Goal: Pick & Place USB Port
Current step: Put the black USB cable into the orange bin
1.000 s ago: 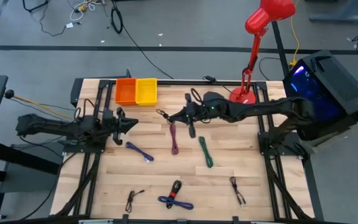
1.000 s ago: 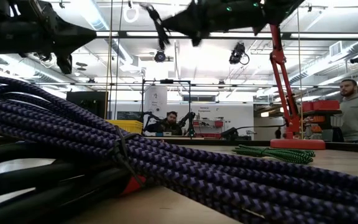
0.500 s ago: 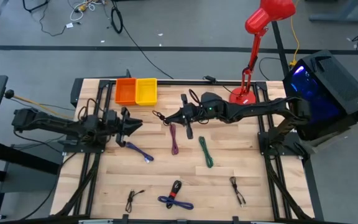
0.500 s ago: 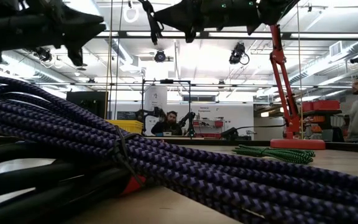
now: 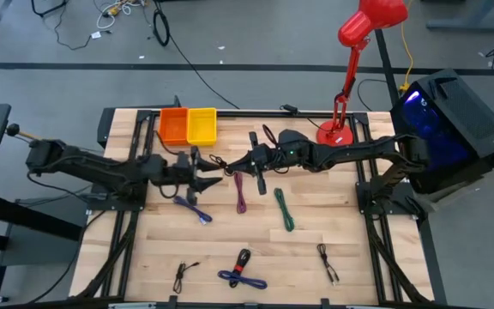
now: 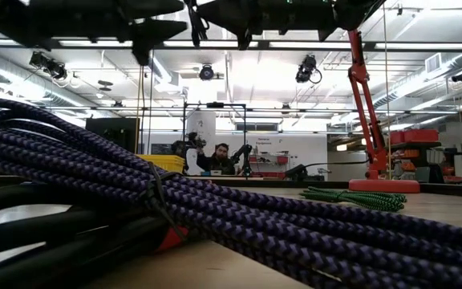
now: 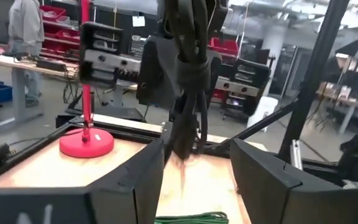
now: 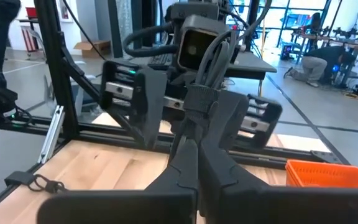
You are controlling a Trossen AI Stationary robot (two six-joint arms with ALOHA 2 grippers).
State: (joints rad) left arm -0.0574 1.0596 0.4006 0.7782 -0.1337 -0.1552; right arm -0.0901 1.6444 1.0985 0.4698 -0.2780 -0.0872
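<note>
A black USB cable bundle (image 5: 219, 161) is in the air over the middle of the table, with my right gripper (image 5: 233, 163) shut on it. In the right wrist view the bundle (image 8: 207, 74) sticks out past the shut fingers. My left gripper (image 5: 213, 175) is open right at the bundle. In the left wrist view its two fingers (image 7: 149, 174) stand on either side of the bundle (image 7: 189, 93), and I see no touch. An orange bin (image 5: 173, 125) and a yellow bin (image 5: 201, 124) stand at the table's far edge. My right gripper pinches the black bundle's near end (image 8: 197, 127) between its two shut fingers (image 8: 219, 177). The fingers come about level from the table's right. The bundle reaches past the fingertips toward the left arm, lifted clear of the table.
Other cables lie on the table: a purple one (image 5: 193, 209), a magenta one (image 5: 241, 190), a green one (image 5: 283, 209), a blue-black bundle (image 5: 243, 272) and small black ones (image 5: 183, 275) (image 5: 328, 262). A red lamp (image 5: 337, 129) stands at the far right. People show in the room beyond.
My left gripper has travelled toward the table's right edge, up to the black bundle held by my right gripper, and its fingers have opened. My right gripper has stayed shut on the bundle, about where it was.
</note>
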